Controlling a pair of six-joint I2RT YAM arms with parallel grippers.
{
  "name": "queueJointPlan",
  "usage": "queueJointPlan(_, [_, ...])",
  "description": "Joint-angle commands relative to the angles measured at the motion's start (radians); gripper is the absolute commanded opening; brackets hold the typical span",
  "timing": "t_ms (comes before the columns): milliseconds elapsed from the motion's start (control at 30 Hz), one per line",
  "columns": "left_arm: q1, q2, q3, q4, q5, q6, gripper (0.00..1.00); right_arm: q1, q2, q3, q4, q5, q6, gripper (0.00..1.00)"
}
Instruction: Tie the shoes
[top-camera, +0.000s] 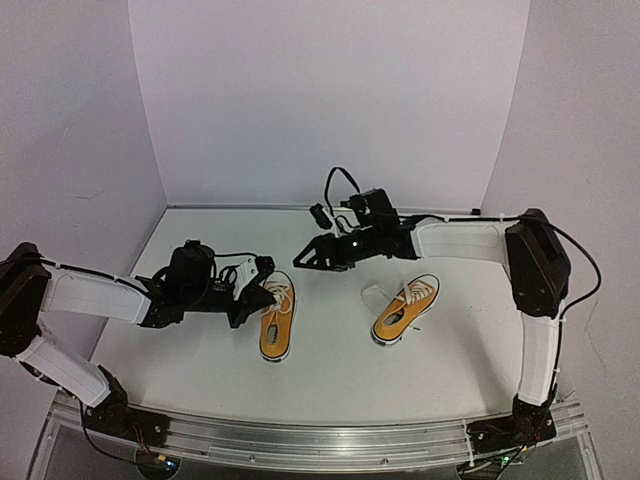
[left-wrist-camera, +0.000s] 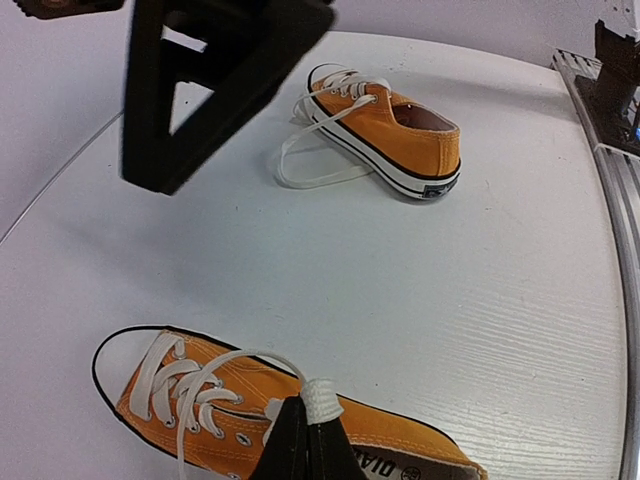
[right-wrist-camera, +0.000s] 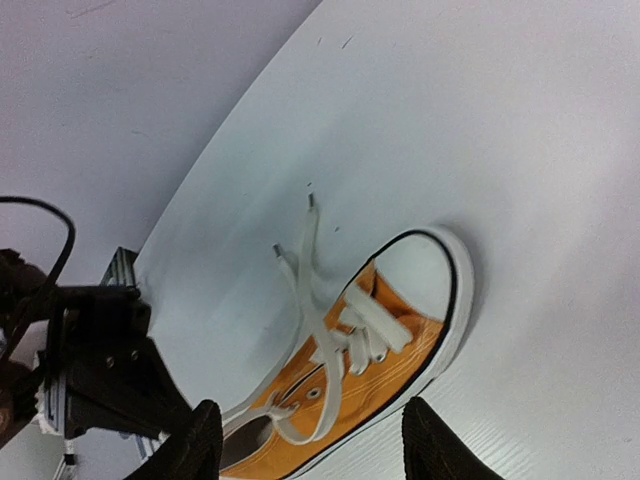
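Observation:
Two orange-yellow shoes with white laces lie on the white table. The left shoe (top-camera: 276, 320) points away, and the right shoe (top-camera: 406, 308) lies angled to its right. My left gripper (top-camera: 262, 290) is at the left shoe's laces. In the left wrist view it (left-wrist-camera: 305, 425) is shut on a folded white lace (left-wrist-camera: 322, 400) just above that shoe (left-wrist-camera: 190, 400); the other shoe (left-wrist-camera: 395, 130) lies beyond, a lace loop on the table beside it. My right gripper (top-camera: 303, 260) hovers open beyond the left shoe's toe. In the right wrist view it (right-wrist-camera: 315, 450) is open above a shoe (right-wrist-camera: 380, 360); two loose lace ends trail left.
A metal rail (top-camera: 300, 440) runs along the near table edge with both arm bases on it. White walls close the back and sides. A small black part of my right arm's wrist shows near the back wall. The right gripper's body (left-wrist-camera: 200, 80) hangs at the upper left of the left wrist view.

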Motion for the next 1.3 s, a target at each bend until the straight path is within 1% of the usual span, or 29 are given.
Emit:
queueJointPlan(0, [-0.003,0.005,0.012,0.047,-0.016,0.02,0.0,0.049,-0.075,-0.131,0.225,-0.145,0.117,0.55])
queueJointPlan(200, [-0.003,0.011,0.015,0.049,-0.009,0.018,0.0,0.093,-0.052,-0.147,0.261,-0.152,0.142,0.53])
queueJointPlan(400, [-0.003,0.011,0.021,0.045,-0.008,0.019,0.0,0.106,-0.013,-0.119,0.276,-0.166,0.153,0.47])
queueJointPlan(533, [-0.003,0.012,0.025,0.045,-0.006,0.022,0.0,0.111,0.014,-0.108,0.276,-0.168,0.155,0.45])
queueJointPlan(900, [-0.003,0.029,0.035,0.05,-0.002,0.02,0.0,0.124,0.048,-0.086,0.276,-0.176,0.147,0.36])
queueJointPlan(1000, [-0.003,0.035,0.037,0.051,0.001,0.017,0.0,0.13,0.058,-0.074,0.276,-0.179,0.147,0.31])
queueJointPlan(1133, [-0.004,0.033,0.038,0.048,-0.003,0.018,0.0,0.134,0.069,-0.064,0.276,-0.182,0.149,0.22])
queueJointPlan(1267, [-0.004,0.028,0.042,0.039,-0.009,0.024,0.0,0.134,0.068,-0.063,0.27,-0.18,0.15,0.23])
